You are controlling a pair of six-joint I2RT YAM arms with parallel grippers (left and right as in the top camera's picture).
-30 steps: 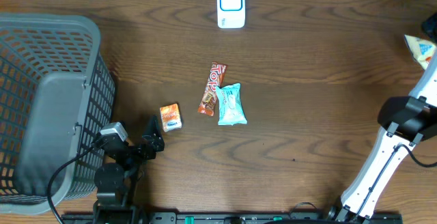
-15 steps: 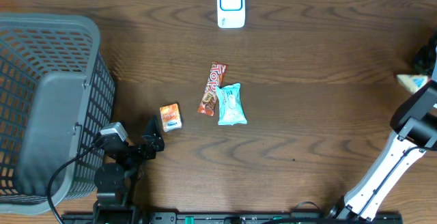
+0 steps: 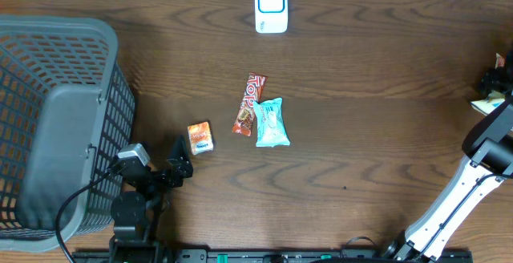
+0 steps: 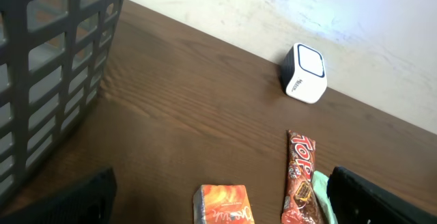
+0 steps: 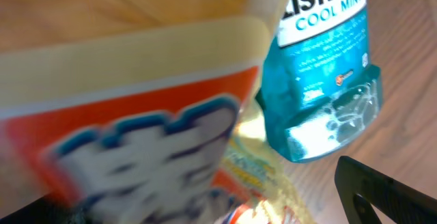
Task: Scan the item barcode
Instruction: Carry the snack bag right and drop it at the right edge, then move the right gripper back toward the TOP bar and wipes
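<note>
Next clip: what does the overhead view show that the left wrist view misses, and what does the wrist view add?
Only overhead: the right arm at the right edge of the table, a few goods lying beside it, and the teal packet in full; the wrist view catches just a sliver of it. Only left wrist: more of the pale wall behind the table and the side face of the scanner. Both: the scanner, the red candy bar, the orange packet and the grey basket.
</note>
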